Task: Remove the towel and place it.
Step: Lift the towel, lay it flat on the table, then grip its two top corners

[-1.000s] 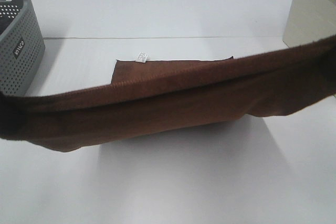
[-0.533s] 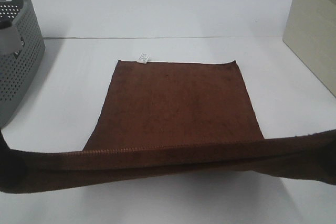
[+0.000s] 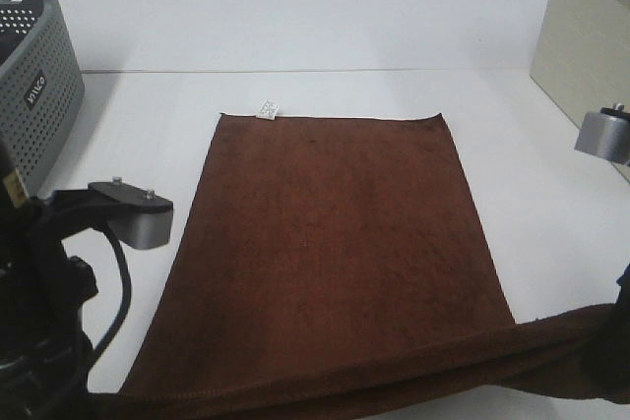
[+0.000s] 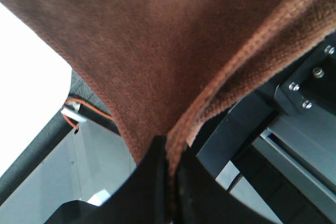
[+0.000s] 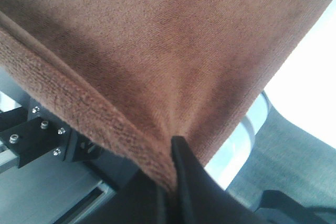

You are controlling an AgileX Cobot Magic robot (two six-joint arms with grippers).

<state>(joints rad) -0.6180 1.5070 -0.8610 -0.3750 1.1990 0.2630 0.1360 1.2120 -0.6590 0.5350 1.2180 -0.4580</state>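
One towel (image 3: 335,243), one grey basket (image 3: 44,86), one white tag (image 3: 268,107)

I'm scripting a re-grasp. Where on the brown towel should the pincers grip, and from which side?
Its two near corners, from the robot's side: the towel lies flat, so only its raised near hem offers an edge. The left pincer and right pincer pinch there.

The basket (image 3: 51,95) shows a white word, maybe "DIVCO", and the tag (image 3: 268,108) on the towel (image 3: 335,243), far from both jaws, has print too small to read.
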